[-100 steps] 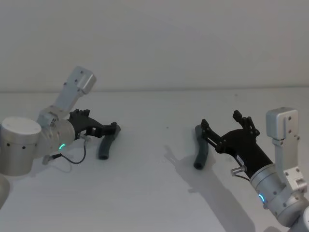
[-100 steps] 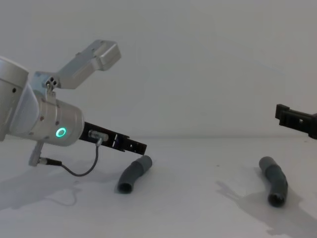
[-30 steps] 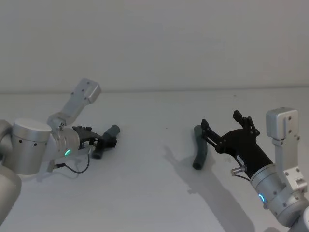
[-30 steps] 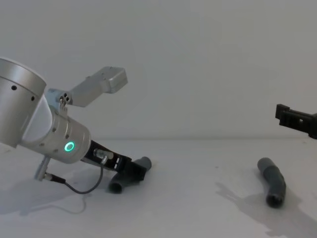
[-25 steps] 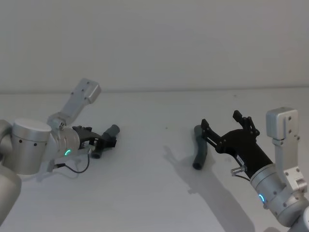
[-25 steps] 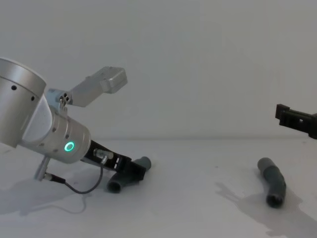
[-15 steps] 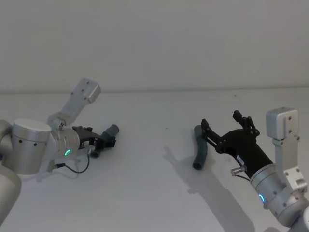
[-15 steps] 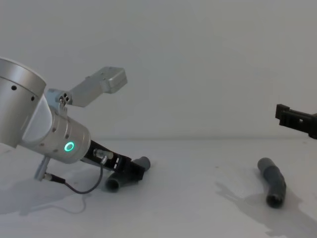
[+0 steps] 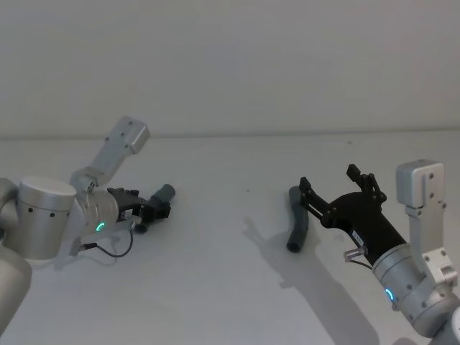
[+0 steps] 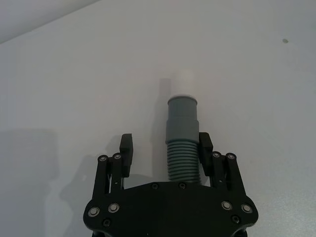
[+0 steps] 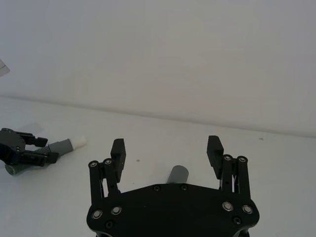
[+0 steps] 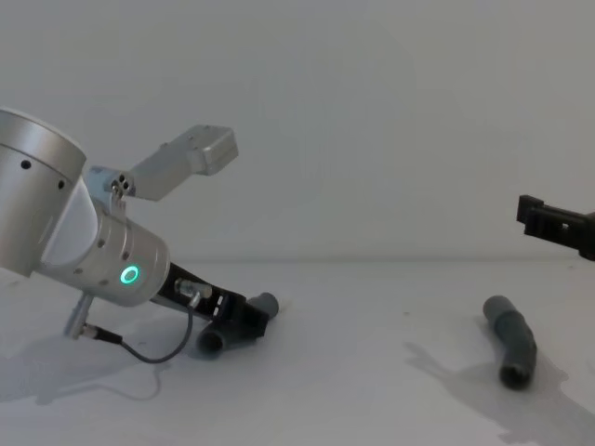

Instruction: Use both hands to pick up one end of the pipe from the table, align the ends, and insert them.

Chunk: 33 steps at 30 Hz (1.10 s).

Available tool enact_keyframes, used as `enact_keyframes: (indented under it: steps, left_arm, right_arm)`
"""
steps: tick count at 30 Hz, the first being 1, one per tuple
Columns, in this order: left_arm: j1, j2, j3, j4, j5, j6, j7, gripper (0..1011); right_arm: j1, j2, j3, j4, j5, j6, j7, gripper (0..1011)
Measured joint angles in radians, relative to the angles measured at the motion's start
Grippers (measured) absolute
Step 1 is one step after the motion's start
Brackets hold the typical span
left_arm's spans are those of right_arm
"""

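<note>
Neither piece has left the table (image 9: 230,295): the left gripper (image 10: 165,146) straddles the white-tipped piece (image 10: 182,133) lying on it, jaws not yet clamped, and the right gripper (image 11: 167,148) hangs wide open over the hollow-mouthed piece (image 9: 300,231).

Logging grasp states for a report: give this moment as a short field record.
left gripper: down at table, fingers open around white-tipped pipe, one finger touching
right gripper: open, above plain pipe, apart
white-tipped pipe: lying on table
plain pipe: lying on table
joined: no
</note>
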<state>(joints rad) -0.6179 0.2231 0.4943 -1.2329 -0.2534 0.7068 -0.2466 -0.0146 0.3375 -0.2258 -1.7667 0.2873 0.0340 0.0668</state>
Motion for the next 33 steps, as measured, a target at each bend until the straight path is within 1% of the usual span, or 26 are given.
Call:
enact_keyframes:
  steps: [33]
  left_arm:
    - [0.000, 0.000, 0.000, 0.000, 0.000, 0.000, 0.000, 534]
  right_arm:
    - [0.000, 0.000, 0.000, 0.000, 0.000, 0.000, 0.000, 1001]
